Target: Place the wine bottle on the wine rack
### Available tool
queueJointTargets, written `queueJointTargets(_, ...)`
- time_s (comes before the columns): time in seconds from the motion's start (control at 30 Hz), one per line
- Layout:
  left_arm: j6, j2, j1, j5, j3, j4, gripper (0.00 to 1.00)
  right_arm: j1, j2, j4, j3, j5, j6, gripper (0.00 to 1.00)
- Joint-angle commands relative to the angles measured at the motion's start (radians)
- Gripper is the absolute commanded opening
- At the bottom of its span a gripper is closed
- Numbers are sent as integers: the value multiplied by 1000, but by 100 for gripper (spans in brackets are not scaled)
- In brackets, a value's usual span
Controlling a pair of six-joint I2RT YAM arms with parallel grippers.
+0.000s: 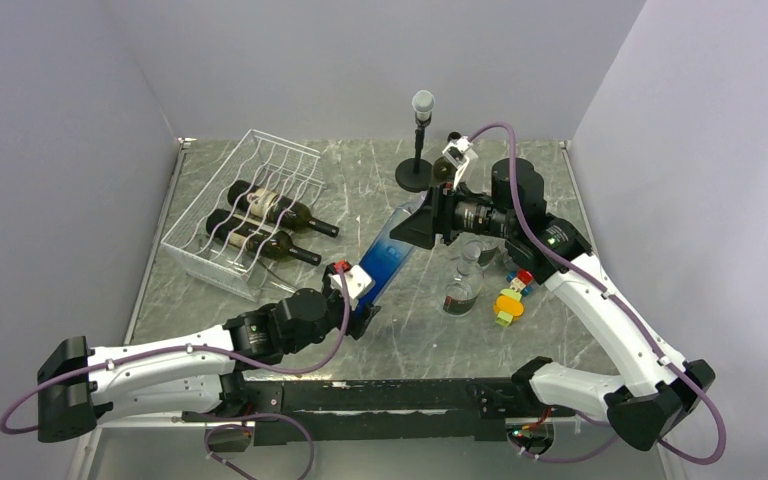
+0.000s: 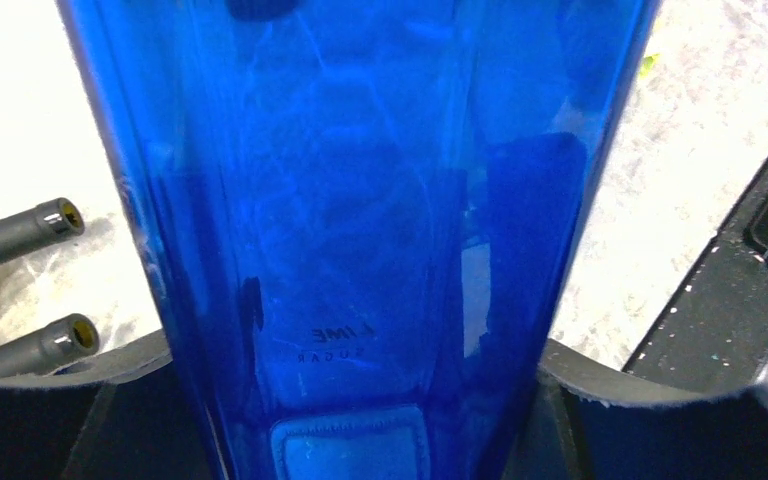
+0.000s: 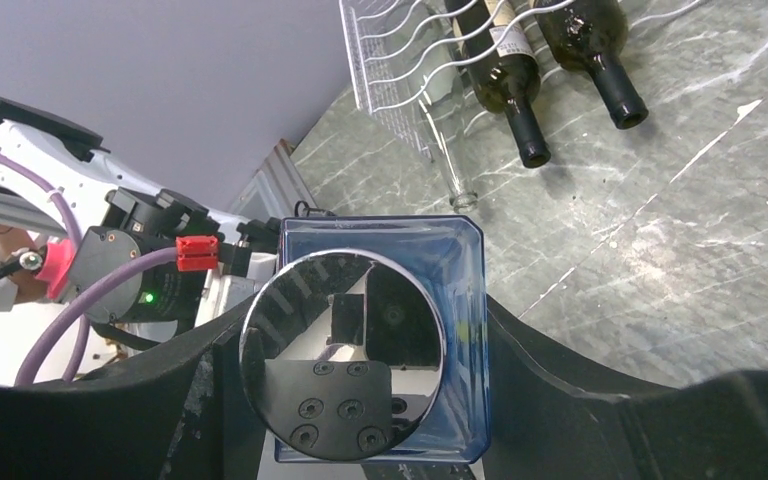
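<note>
A blue square glass bottle (image 1: 390, 255) with a mirror-like round cap (image 3: 345, 350) is held off the table, tilted, between both grippers. My left gripper (image 1: 360, 295) is shut on its lower end; the blue glass (image 2: 360, 200) fills the left wrist view between the jaws (image 2: 355, 410). My right gripper (image 1: 425, 220) is shut on the cap end (image 3: 360, 400). The white wire wine rack (image 1: 280, 155) stands at the back left, left of the bottle. Two dark wine bottles (image 1: 275, 207) (image 1: 260, 240) lie in it, necks pointing right; the rack also shows in the right wrist view (image 3: 390, 70).
A microphone on a black stand (image 1: 420, 140) is at the back centre. Two clear glass bottles (image 1: 463, 285) and a colourful toy (image 1: 510, 298) stand right of the blue bottle. A clear bottle neck (image 3: 450, 170) sticks out of the rack's near side. Grey walls enclose the table.
</note>
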Motion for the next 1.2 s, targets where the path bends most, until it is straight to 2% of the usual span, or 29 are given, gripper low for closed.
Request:
queueJointTargets(0.0,83,-35,1,-127,71,63,1,4,-52,83,50,10,7,16)
queueJointTargets(0.07,172,-37,0,-142,93,60,1,5,-52,78,51,20,-11,33)
queueJointTargets(0.1,201,-38,0,-148,106,54,1,5,-52,74,55,22,-17,47)
queueJointTargets(0.13,224,-39,-2,-165,120,41,1,5,-51,66,61,27,-24,56)
queueJointTargets(0.23,304,-46,-11,-216,150,24,1,5,-61,72,60,42,-47,78)
queueJointTargets(0.3,344,-52,-21,-260,167,14,1,3,-89,98,39,53,-62,98)
queueJointTargets(0.43,388,-49,-21,-313,189,5,1,-7,-148,131,-7,131,-83,100)
queueJointTargets(0.6,469,-61,-36,-371,165,32,1,-11,-167,49,25,221,-138,100)
queueJointTargets(0.83,684,-80,-64,-471,128,142,1,-13,-203,-19,48,319,-184,100)
queueJointTargets(1.0,911,-93,-73,-525,67,266,1,-14,-226,-56,59,391,-222,100)
queueJointTargets(1.17,1015,-146,-76,-493,23,281,1,-14,-253,-104,81,415,-284,100)
